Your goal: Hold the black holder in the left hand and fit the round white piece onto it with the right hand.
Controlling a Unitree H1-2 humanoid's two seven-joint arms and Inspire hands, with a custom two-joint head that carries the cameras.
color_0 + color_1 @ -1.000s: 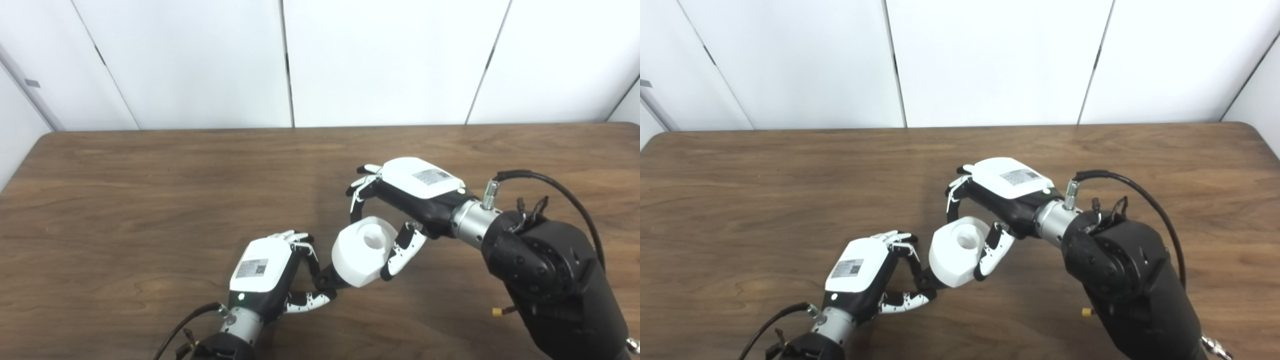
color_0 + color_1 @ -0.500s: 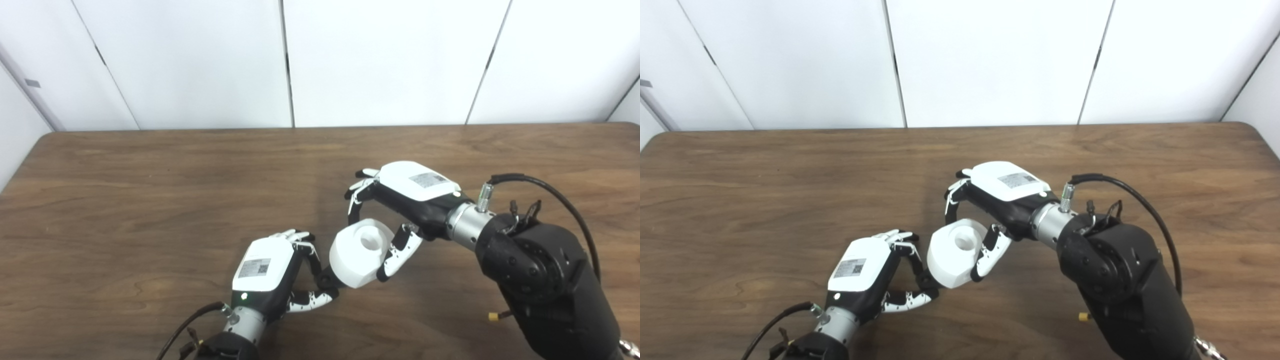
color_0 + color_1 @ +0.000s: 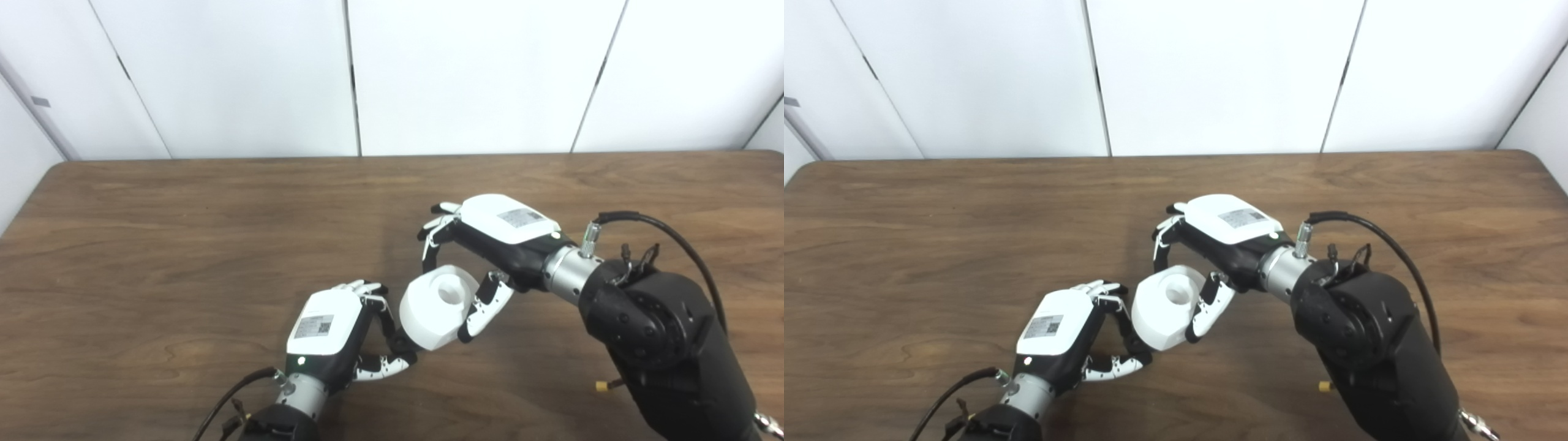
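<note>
Both hands meet above the bench (image 3: 184, 245): the left hand (image 3: 327, 331) grips the black holder (image 3: 401, 343), the right hand (image 3: 490, 245) clasps the round white piece (image 3: 435, 303). The piece touches the holder; full seating cannot be confirmed.

round piece (image 3: 436, 306): plain white
holder (image 3: 401, 342): black
hands (image 3: 331, 331): white shells, black-and-white fingers
surface (image 3: 184, 245): brown wood grain

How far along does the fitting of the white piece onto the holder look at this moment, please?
Both grasps look done: the left hand grips the black holder, the right hand holds the round white piece. In hand: the piece meets the holder. Left: seating, which is hidden.
</note>
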